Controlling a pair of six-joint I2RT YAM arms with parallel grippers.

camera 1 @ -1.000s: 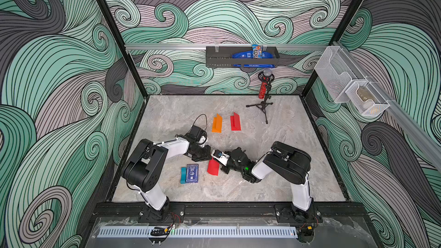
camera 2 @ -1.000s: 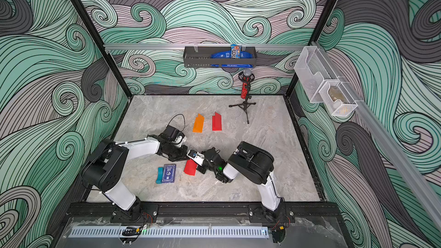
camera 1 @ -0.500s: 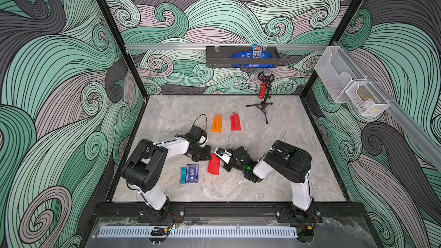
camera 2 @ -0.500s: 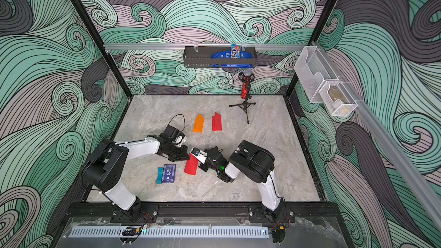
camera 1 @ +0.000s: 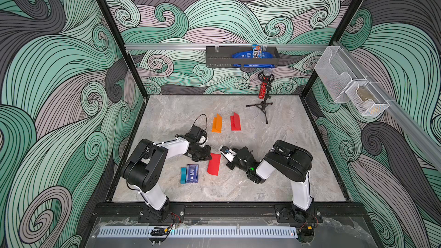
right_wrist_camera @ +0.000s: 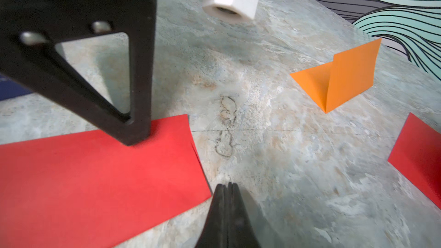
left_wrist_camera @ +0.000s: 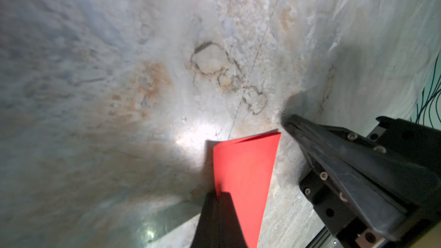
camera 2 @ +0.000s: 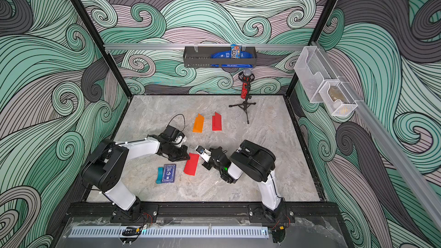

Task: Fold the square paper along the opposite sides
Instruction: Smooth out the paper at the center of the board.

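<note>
Since the fold would likely spring open, the left gripper [right_wrist_camera: 136, 135], pressed together, pins the folded red paper [right_wrist_camera: 95, 175] under its tip on the bench [right_wrist_camera: 286, 163], while the right gripper [right_wrist_camera: 226, 192], likewise pressed together and empty, sits just beside the paper's edge.

The left gripper [right_wrist_camera: 136, 138] rests its tip on the folded red paper [right_wrist_camera: 90, 182] near a corner, while the right gripper [right_wrist_camera: 228, 186], jaws together, sits just beside its edge, an orange sheet [right_wrist_camera: 343, 79] beyond.
</note>
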